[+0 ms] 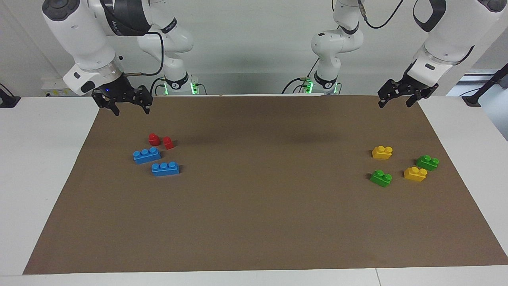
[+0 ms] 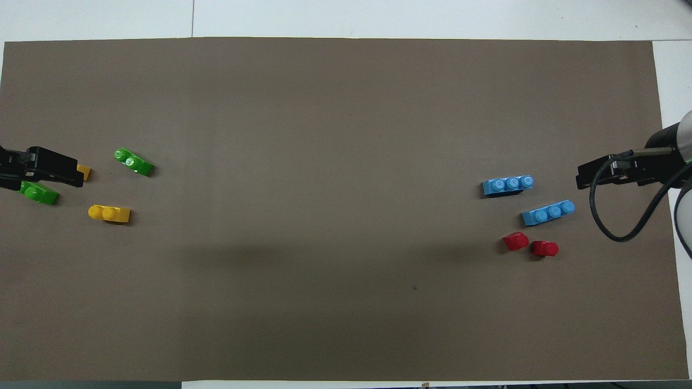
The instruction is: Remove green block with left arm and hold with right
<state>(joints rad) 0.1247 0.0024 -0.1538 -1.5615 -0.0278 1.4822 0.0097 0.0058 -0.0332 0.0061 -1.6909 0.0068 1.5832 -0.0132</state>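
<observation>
Two green blocks lie on the brown mat at the left arm's end: one (image 1: 427,162) (image 2: 39,193) beside the mat's side edge, the other (image 1: 381,178) (image 2: 133,161) farther from the robots. My left gripper (image 1: 394,104) (image 2: 43,175) hangs open and empty, raised over the mat's left side and touching no block. From overhead it covers part of a yellow block and overlaps the green block by the side edge. My right gripper (image 1: 132,112) (image 2: 611,175) waits open and empty in the air at the right arm's end.
Two yellow blocks (image 1: 382,152) (image 1: 415,174) sit among the green ones. At the right arm's end lie two blue three-stud bricks (image 1: 147,155) (image 1: 165,169) and two small red pieces (image 1: 154,139) (image 1: 168,142). White table surrounds the mat (image 1: 254,206).
</observation>
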